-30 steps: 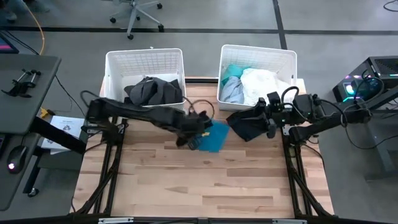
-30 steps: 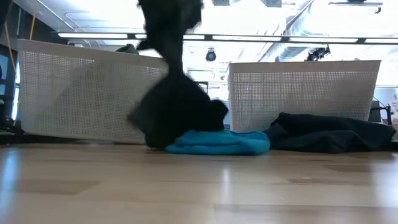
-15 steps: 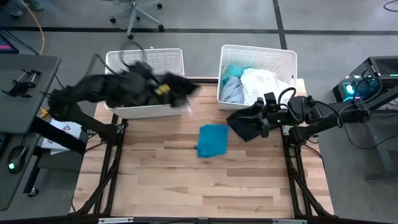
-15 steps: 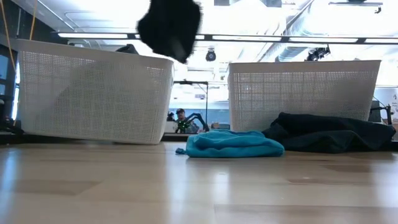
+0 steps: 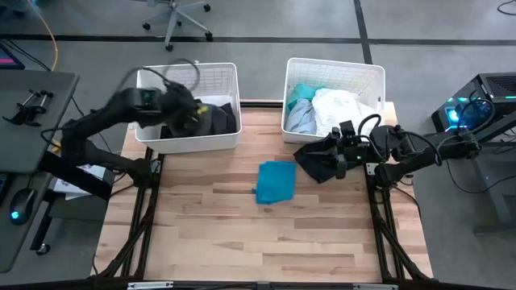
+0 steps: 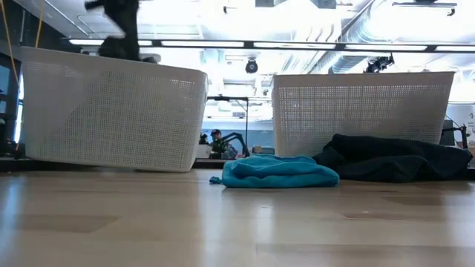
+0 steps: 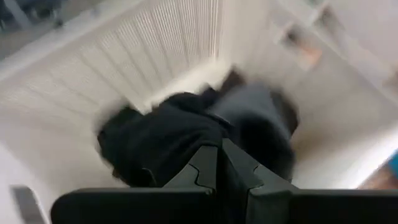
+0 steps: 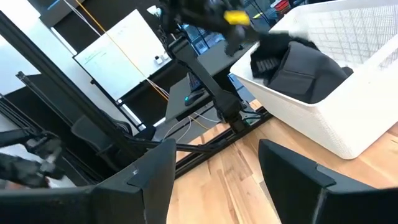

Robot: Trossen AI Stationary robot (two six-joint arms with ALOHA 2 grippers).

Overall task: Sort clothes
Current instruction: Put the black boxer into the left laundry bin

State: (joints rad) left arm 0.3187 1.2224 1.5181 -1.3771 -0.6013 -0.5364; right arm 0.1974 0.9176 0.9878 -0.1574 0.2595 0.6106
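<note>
The high view shows the left gripper (image 5: 184, 111) over the left basket (image 5: 187, 74), above the dark clothes (image 5: 211, 118) heaped inside it; the left wrist view looks down on that same heap, black and dark grey garments (image 7: 205, 134) lying against the basket's white lattice wall (image 7: 155, 56), and the two fingers (image 7: 217, 165) meet tip to tip, pressed together on a black garment held at their tips. Taking the left basket as the landmark, the teal garment (image 5: 275, 180) lies crumpled on the wooden table (image 5: 242, 234), out on the boards toward the right basket (image 5: 334, 68) and nearer the table's front edge; the low view shows it (image 6: 276, 172) as a low mound flat on the wood, apart from both baskets. Farther from the left basket, just in front of the right basket, a black garment (image 5: 318, 161) is spread on the table; the right gripper (image 5: 337, 158) sits at its edge; in the right wrist view its fingers (image 8: 152, 171) stand wide apart with nothing between them. The right basket, well apart from the left one, holds a white garment (image 5: 343, 107), a pale grey-blue one (image 5: 301, 118) and a teal one (image 5: 303, 92).
</note>
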